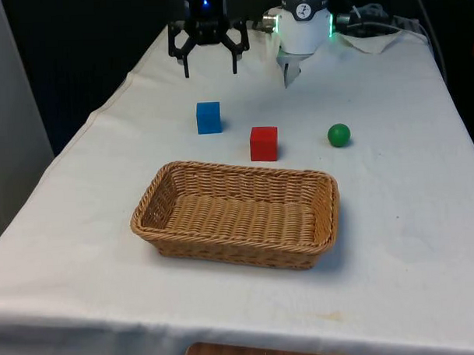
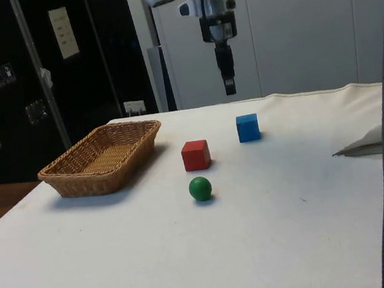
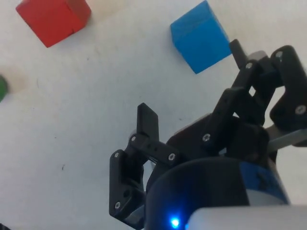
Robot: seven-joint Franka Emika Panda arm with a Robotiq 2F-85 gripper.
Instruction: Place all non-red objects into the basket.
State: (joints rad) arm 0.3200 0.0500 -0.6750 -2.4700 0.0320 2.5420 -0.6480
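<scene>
My gripper (image 1: 211,70) hangs open and empty well above the table, behind the blue cube (image 1: 208,118). In the side view the gripper (image 2: 229,87) is above and slightly left of the blue cube (image 2: 248,127). The wrist view shows the blue cube (image 3: 200,37) just beyond the gripper (image 3: 192,84), with the red cube (image 3: 53,17) and an edge of the green ball (image 3: 1,88) farther off. The red cube (image 1: 264,143) and green ball (image 1: 339,135) rest on the cloth between the robot and the empty wicker basket (image 1: 237,171). All three objects lie outside the basket (image 2: 97,182).
A crumpled fold of cloth with cables (image 1: 372,34) lies beside the robot base at the front view's right. A dark cable (image 2: 382,124) hangs down near the side camera. The table's edge runs close to the basket.
</scene>
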